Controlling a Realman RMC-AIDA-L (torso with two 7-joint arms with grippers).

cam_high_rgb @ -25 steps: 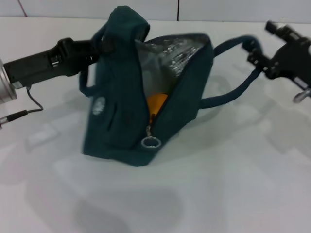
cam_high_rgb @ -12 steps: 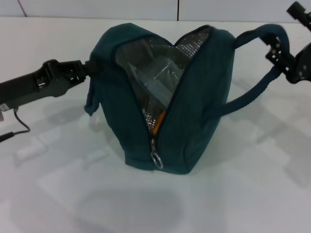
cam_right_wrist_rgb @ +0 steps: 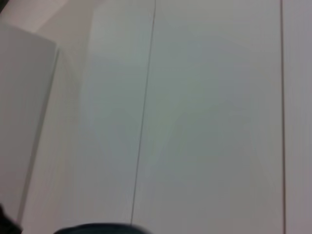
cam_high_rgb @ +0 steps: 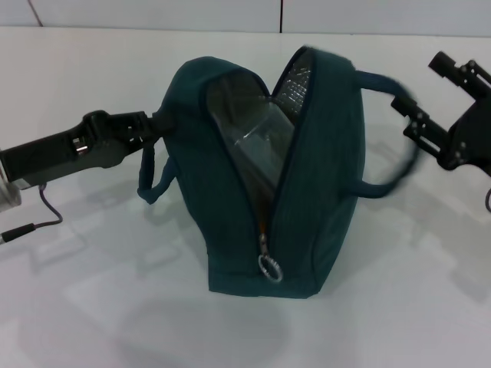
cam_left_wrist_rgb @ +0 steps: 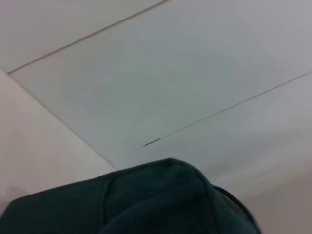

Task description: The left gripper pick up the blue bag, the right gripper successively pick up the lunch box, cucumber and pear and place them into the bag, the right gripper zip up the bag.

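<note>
The left gripper [cam_high_rgb: 159, 123], reaching in from the robot's left, is clenched on the upper left side of the blue bag [cam_high_rgb: 222, 199], where its fingers meet the fabric. The bag stands upright on the white table [cam_high_rgb: 115, 307], mouth gaping toward the camera in a tall wedge — silver foil lining [cam_high_rgb: 295, 80] showing on the inner wall, a clear plastic lunch box [cam_high_rgb: 253, 142] lodged inside. The zipper [cam_high_rgb: 263, 239] is closed only at the foot of the opening, its metal ring pull [cam_high_rgb: 269, 268] hanging just above the table. One loop handle [cam_high_rgb: 151, 184] droops down the bag's left side; the other handle [cam_high_rgb: 395, 153] arcs out to the right — toward the right gripper [cam_high_rgb: 414, 123], which is at that loop, though whether it grips it cannot be told. In the left wrist view only a dark teal hump of the bag fills the lower edge.
</note>
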